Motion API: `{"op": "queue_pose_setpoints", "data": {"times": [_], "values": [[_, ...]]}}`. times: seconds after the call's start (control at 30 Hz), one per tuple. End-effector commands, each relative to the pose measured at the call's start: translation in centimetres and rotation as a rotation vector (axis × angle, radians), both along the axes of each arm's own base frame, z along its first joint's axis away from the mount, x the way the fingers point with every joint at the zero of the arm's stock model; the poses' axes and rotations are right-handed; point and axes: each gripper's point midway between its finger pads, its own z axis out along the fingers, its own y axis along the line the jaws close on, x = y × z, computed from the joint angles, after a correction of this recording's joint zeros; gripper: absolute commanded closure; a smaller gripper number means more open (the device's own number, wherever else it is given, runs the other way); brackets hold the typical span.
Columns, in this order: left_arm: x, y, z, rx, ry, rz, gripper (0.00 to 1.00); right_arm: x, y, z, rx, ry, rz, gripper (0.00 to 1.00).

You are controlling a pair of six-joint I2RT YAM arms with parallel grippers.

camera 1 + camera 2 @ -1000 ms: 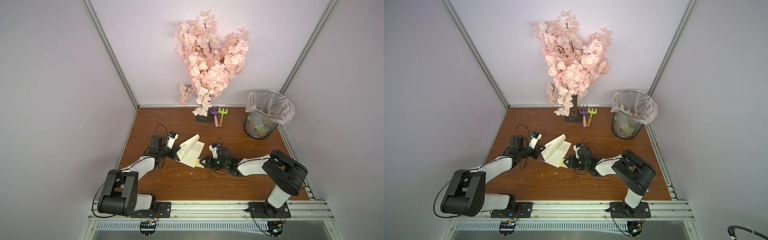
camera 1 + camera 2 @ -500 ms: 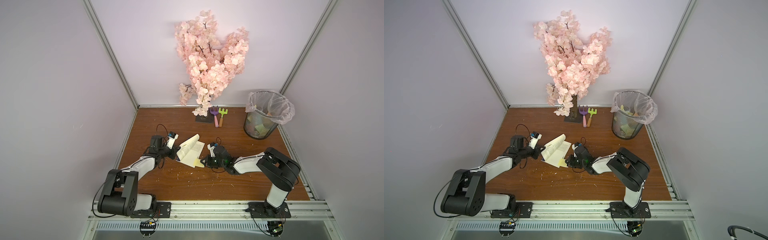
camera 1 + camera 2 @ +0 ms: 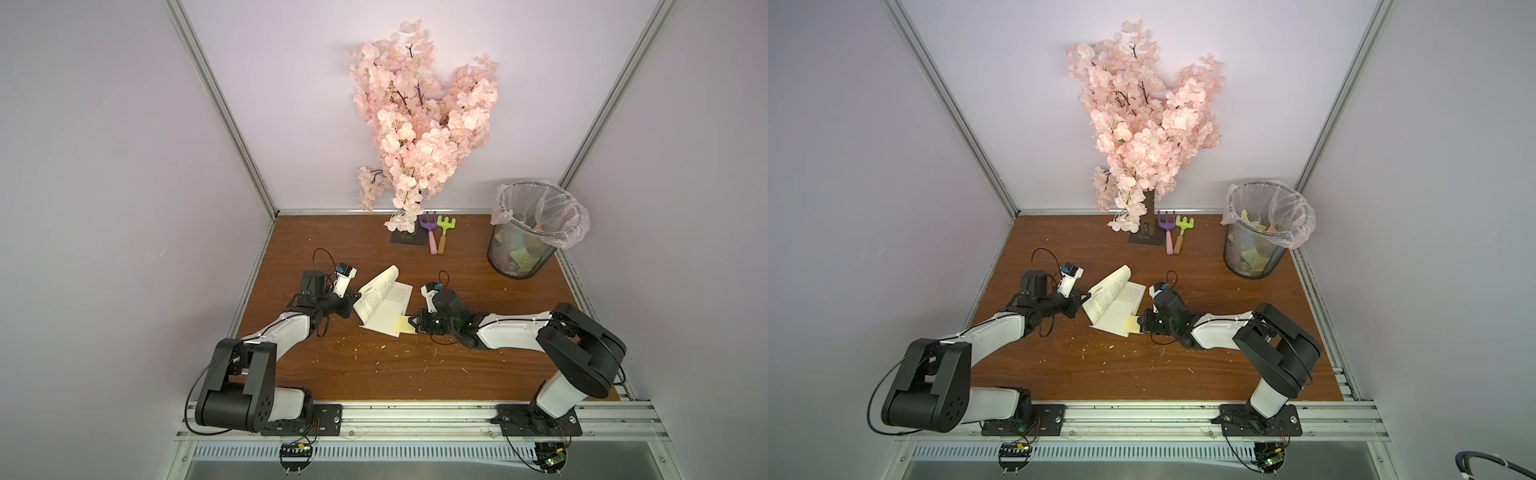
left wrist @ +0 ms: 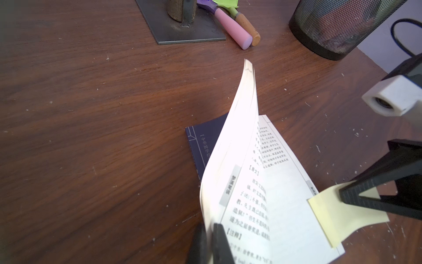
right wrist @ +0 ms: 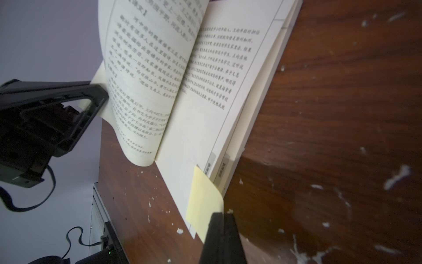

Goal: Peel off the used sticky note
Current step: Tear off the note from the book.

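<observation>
Your right fingers (image 5: 219,237) are pressed together on the free edge of the pale yellow sticky note (image 5: 204,201) — the paper runs straight in between them. In the left wrist view, one black finger lies across the note's outer half. The note's other edge is stuck to the open page of the book (image 3: 384,305), at the corner of the book on the right arm's side, nearest the arm bases. It overhangs the page's outer edge and bows up a little toward the fingers, not yet peeled away.

Your left fingers (image 4: 219,242) are clamped on a sheaf of pages at the opposite side of the book. The sheaf curls up off the rest, so the printed spread lies open. Under the raised sheaf the dark blue cover (image 4: 201,146) lies flat.

The book rests on the brown wooden surface (image 3: 415,365) between the two arms. Beyond the book, against the back wall, stands a pink blossom tree (image 3: 419,124) on a flat metal base (image 3: 405,239). A purple toy rake (image 3: 429,230) and a green toy rake (image 3: 444,232) lie just beside that base. Farther from the book, toward the back on the right arm's side, is a wire mesh bin (image 3: 507,257) lined with a clear bag (image 3: 577,224) — scraps of paper show inside. Pale specks dot the surface on the near side of the book.
</observation>
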Motion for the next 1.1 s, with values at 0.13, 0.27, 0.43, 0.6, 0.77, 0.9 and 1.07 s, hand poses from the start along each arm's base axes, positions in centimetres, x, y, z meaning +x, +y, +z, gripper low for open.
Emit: {"op": "queue_pose_setpoints", "data": {"times": [0.13, 0.27, 0.43, 0.6, 0.77, 0.9, 1.07], "values": [[-0.9, 0.9, -1.9, 0.023, 0.072, 0.028, 0.99, 0.1, -1.6, 0.6, -0.017, -0.033, 0.032, 1.00], [-0.9, 0.9, -1.9, 0.018, 0.076, 0.026, 0.99, -0.1, -0.7, 2.0, -0.002, -0.086, 0.109, 1.00], [-0.9, 0.8, -1.8, 0.013, 0.077, 0.023, 0.99, -0.3, -0.2, 2.6, -0.107, -0.155, 0.180, 1.00], [-1.0, 0.7, -1.9, 0.009, 0.083, 0.021, 0.99, -0.8, 0.1, 2.5, -0.263, -0.199, 0.253, 1.00], [-0.8, 0.6, -1.7, 0.003, 0.084, 0.018, 0.99, -1.3, 0.7, 3.2, -0.383, -0.263, 0.319, 1.00], [-0.8, 0.5, -1.6, -0.004, 0.089, 0.012, 0.99, -1.8, 1.0, 3.3, -0.466, -0.293, 0.353, 1.00], [-0.9, 0.4, -1.6, -0.004, 0.091, 0.009, 0.99, -2.5, 1.8, 3.7, -0.485, -0.327, 0.398, 1.00]]}}
